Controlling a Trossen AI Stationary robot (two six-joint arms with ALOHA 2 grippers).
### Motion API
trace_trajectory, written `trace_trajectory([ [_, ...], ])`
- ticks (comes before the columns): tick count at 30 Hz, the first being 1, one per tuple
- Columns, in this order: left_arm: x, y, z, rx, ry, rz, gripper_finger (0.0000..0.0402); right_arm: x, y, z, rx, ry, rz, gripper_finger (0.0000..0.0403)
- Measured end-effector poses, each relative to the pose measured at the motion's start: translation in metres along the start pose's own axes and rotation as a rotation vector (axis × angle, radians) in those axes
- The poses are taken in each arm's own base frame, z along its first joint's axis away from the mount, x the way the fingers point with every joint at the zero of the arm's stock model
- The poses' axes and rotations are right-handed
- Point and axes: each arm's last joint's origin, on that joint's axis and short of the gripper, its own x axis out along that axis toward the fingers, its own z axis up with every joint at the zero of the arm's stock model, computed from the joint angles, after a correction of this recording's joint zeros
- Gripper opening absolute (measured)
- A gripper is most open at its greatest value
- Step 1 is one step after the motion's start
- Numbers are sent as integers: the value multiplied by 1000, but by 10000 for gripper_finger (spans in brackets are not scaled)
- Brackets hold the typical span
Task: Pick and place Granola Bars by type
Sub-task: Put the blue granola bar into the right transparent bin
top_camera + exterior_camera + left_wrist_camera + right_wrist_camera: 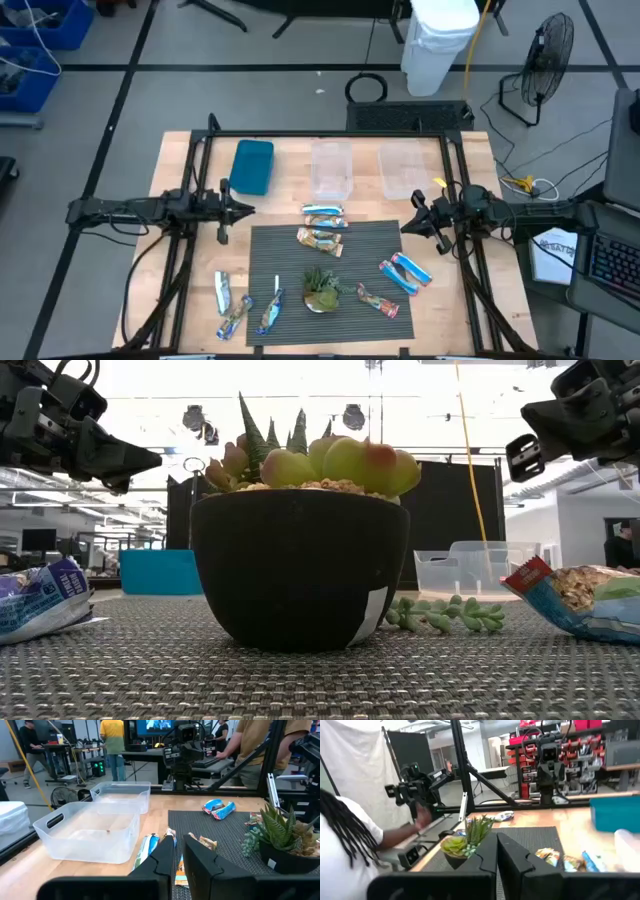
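Sorting hasn't begun, by the look of it: Granola Bars [322, 238] lie scattered round the potted plant [320, 289] at the mat's [290, 245] near-centre. Three sit behind the plant toward the bins, a blue pair [405, 273] to its right, one reddish bar [377, 300] just right of it, and three [245, 305] well left of it, mostly on bare table [185, 300]. Two clear bins [331, 168] and a teal bin [251, 166] stand behind the plant w/ no bars visible in them, prob. one per bar type. Left gripper [243, 209] hovers up-left of the plant, fingers nearly together, holding nothing; right gripper [409, 226] hovers up-right of it, fingers also close together & empty. Both arms flank the mat so each can reach its own half w/o crossing. A person shows beyond the table in the right wrist view.
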Motion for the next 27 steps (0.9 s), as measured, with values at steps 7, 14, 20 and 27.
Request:
trace_trajectory([
  [7, 0, 0, 0, 0, 0, 0, 46, 0, 0, 2, 95, -20, 5, 4],
  [14, 0, 0, 0, 0, 0, 0, 47, 2, -1, -14, 318, 188, -98, 1],
  [20, 0, 0, 0, 0, -1, 0, 47, 16, 14, 9, 472, 528, -370, 0],
  [27, 0, 0, 0, 0, -2, 0, 47, 61, 44, 35, 531, 708, -321, 0],
])
